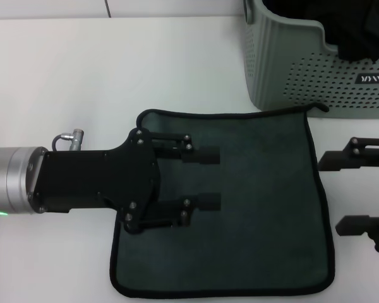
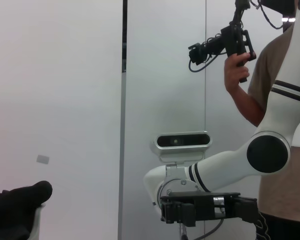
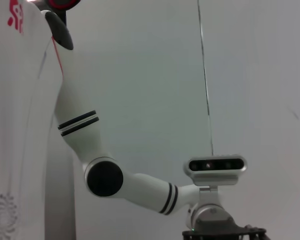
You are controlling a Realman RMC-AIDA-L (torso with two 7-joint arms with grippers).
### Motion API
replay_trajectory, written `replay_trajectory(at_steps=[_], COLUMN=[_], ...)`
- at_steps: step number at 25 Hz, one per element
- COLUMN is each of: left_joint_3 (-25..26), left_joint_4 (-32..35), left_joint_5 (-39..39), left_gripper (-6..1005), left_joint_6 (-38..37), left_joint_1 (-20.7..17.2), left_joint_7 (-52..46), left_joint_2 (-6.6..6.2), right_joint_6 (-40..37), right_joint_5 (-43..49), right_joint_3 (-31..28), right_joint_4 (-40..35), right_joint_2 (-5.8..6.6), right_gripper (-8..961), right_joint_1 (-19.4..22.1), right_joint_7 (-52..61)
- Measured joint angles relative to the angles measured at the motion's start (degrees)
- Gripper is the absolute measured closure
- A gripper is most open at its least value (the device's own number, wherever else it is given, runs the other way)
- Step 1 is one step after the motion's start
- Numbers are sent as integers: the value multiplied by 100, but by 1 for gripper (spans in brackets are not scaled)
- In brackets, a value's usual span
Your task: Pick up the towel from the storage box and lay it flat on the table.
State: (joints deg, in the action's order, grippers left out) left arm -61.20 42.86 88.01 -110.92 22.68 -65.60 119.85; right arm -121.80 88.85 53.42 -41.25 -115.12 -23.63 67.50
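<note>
The towel (image 1: 259, 208) lies spread flat on the white table (image 1: 82, 76), dark grey-green face up with a black piped edge. My left gripper (image 1: 208, 178) hovers over the towel's left half, open, nothing between its fingers. At the right edge of the head view my right gripper (image 1: 338, 192) is open too, just beside the towel's right edge. The storage box (image 1: 316, 63), a grey-green basket with a dotted side and a black label, stands at the back right, close to the towel's far corner.
A black cloth (image 1: 357, 28) sits inside the storage box. In the left wrist view the right arm (image 2: 230, 165) shows, with a person holding a camera rig (image 2: 235, 42) behind it. The right wrist view shows the left arm (image 3: 115, 180) and a wall.
</note>
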Motion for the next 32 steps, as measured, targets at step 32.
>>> replay_trajectory(at_steps=[32], left_joint_3=[46], left_joint_4=[-13], left_joint_5=[-149], left_gripper=[497], left_joint_6=[20], left_joint_1=[-80], left_joint_7=[362], left_joint_2=[0], right_joint_6=[312], right_joint_5=[4], right_joint_3=[10], right_joint_4=[59], right_joint_2=[-24], right_gripper=[299], right_joint_1=[-98], right_joint_7=[24])
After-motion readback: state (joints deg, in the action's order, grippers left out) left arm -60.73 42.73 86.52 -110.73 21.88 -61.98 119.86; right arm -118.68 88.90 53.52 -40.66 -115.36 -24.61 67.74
